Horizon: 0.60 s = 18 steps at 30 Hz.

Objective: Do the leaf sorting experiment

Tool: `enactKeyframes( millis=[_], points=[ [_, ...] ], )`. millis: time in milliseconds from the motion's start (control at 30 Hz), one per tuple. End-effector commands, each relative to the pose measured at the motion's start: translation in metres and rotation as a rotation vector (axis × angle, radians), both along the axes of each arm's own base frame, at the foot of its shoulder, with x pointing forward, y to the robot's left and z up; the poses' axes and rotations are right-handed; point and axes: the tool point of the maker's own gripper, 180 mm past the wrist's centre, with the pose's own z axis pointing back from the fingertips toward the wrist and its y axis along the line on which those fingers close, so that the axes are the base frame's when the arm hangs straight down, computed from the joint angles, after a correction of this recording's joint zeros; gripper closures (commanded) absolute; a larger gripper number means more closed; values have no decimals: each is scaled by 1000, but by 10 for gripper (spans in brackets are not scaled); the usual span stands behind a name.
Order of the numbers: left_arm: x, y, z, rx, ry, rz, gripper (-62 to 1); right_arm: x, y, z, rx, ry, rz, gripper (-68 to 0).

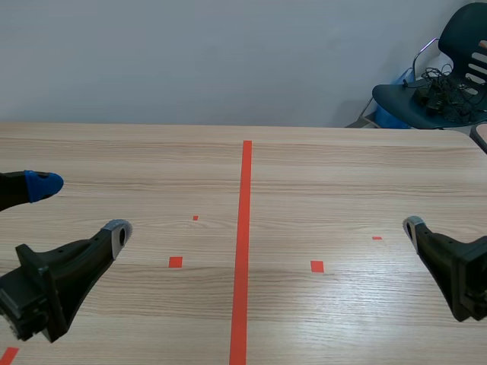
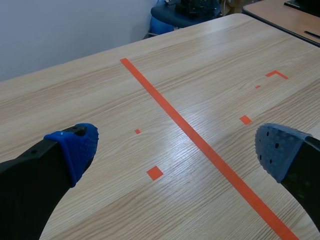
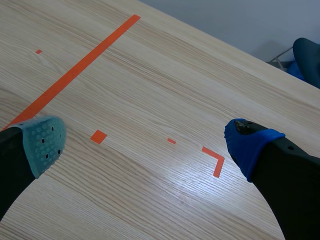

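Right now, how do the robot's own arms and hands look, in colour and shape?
Both arms are black. The left hand has two thick black fingers with soft dotted pads, one bright blue, the other grey-blue. The right hand is built alike, with one pale grey-green pad and one bright blue one.

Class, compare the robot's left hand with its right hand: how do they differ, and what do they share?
The left hand lies left of the tape line, the right hand right of it. The left hand's paler pad is blue-grey, the right hand's pale green. The scene view shows two left hand fingers, one right hand finger. Both are open, empty, with one bright blue pad.
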Motion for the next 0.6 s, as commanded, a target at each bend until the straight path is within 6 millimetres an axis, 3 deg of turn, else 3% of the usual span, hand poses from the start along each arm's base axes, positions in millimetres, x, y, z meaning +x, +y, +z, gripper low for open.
enactKeyframes(
  millis=[0, 567],
  points=[
    [2, -1, 5, -16, -16, 1, -623, 4, 0, 7, 11, -30, -2, -679],
    [2, -1, 4, -12, -10, 1, -623, 4, 0, 7, 11, -30, -2, -679]
  ],
)
